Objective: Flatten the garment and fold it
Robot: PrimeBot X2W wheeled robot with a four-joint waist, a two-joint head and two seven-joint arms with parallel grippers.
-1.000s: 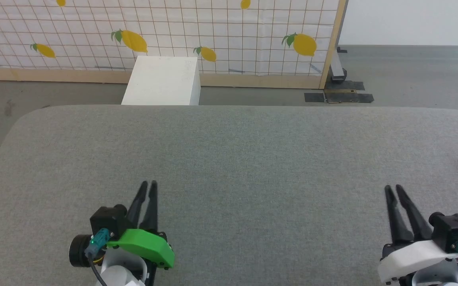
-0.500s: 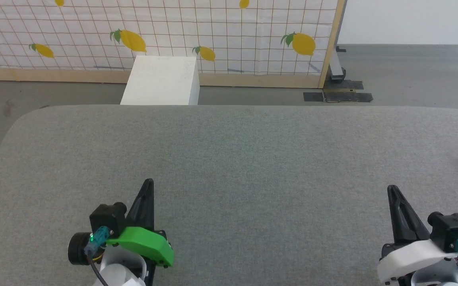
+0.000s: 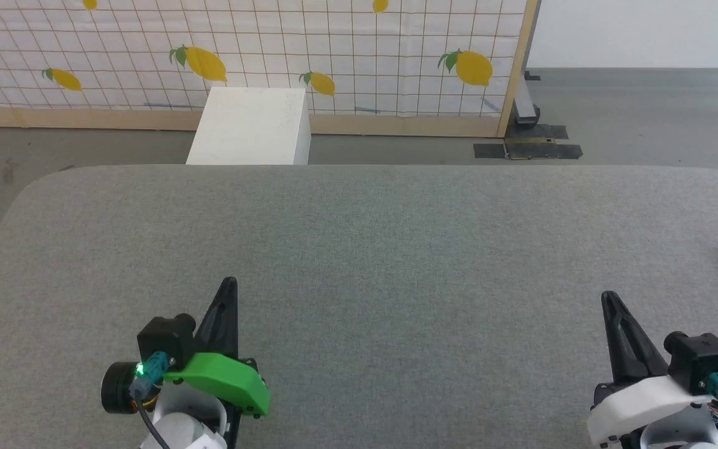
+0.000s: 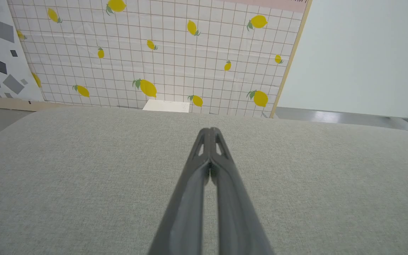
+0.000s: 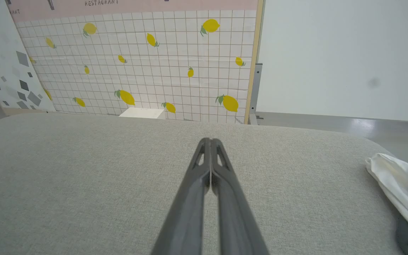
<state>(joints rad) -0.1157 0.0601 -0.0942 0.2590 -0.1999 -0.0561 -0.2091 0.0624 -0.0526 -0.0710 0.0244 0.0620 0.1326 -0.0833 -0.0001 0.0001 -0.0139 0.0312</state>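
Garment (image 5: 392, 181): white cloth with a black patch, bunched on the grey table (image 3: 359, 249) off to the right of my right gripper (image 3: 608, 298) and well apart from my left gripper (image 3: 229, 284); both grippers have their fingers pressed together, holding nothing. Handling, as I judge it: open the right fingers, swing right, pinch one low edge rather than the heap, then draw it in between the two grippers. Orientation: the visible strip runs roughly alongside the right fingers; collar direction and long axis cannot be told
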